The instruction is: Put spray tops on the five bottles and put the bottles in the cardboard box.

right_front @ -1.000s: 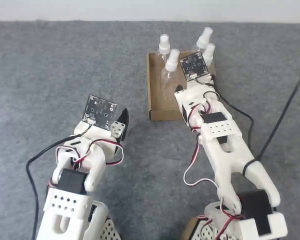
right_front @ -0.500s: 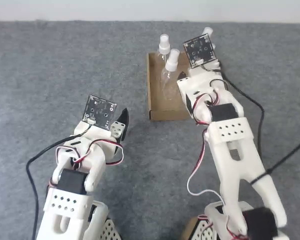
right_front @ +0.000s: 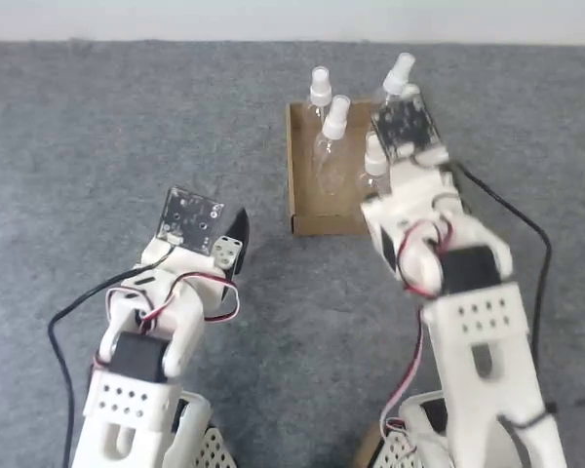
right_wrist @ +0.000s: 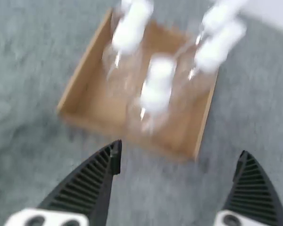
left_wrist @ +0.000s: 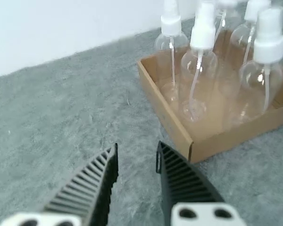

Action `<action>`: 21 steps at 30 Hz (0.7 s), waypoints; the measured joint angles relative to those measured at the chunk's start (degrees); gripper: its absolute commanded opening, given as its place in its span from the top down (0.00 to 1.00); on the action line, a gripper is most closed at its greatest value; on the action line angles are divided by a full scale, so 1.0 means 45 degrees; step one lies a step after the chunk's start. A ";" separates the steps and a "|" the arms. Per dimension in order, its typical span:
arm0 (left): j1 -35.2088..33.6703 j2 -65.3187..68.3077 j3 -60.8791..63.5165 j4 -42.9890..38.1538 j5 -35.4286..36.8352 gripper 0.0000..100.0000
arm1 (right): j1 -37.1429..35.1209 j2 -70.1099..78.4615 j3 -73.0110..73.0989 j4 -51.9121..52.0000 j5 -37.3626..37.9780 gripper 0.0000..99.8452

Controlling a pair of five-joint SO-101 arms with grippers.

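Standing in cardboard box (left_wrist: 172,123), capped bottles (left_wrist: 197,70), grey carpet (right_front: 127,117) around, right hand (right_wrist: 179,153) above.

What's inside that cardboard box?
Clear bottles with white spray tops stand upright inside the cardboard box. In the high view the right arm covers part of the box.

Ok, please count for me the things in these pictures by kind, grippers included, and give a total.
Bottles with spray tops: 5
Cardboard box: 1
Grippers, left gripper and right gripper: 2
Total: 8
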 measured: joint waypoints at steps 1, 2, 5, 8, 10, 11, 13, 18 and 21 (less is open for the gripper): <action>0.0000 -0.0352 0.0000 0.0215 0.0000 0.88 | 0.0000 -0.0430 0.0430 0.0293 0.0000 0.68; 0.0000 -0.0762 0.0000 0.0567 0.0000 0.88 | 0.0000 -0.0899 0.0899 0.0488 0.0000 0.68; 0.0000 -0.2383 0.0000 0.1973 0.0000 0.88 | 0.0000 -0.2442 0.2637 0.0625 0.0000 0.68; -0.0156 -0.4317 0.0195 0.3516 0.0000 0.88 | 0.0000 -0.4161 0.4396 0.0625 0.0000 0.68; -0.0586 -0.5783 0.0527 0.4161 -0.0020 0.88 | 0.0000 -0.5431 0.5431 0.0703 0.0000 0.68; -0.0938 -0.6388 0.0762 0.4239 -0.0098 0.88 | 0.0000 -0.6115 0.5939 0.0742 0.0000 0.68; -0.1817 -0.6603 0.1153 0.4220 -0.0430 0.88 | 0.0000 -0.7502 0.6935 0.0781 0.0020 0.68; -0.3653 -0.6564 0.3087 0.2930 -0.1016 0.88 | 0.0039 -1.0862 0.9475 0.0781 0.0020 0.68; -0.4435 -0.6545 0.4532 0.1739 -0.1094 0.88 | 0.0840 -1.2816 1.0647 0.0781 0.0020 0.68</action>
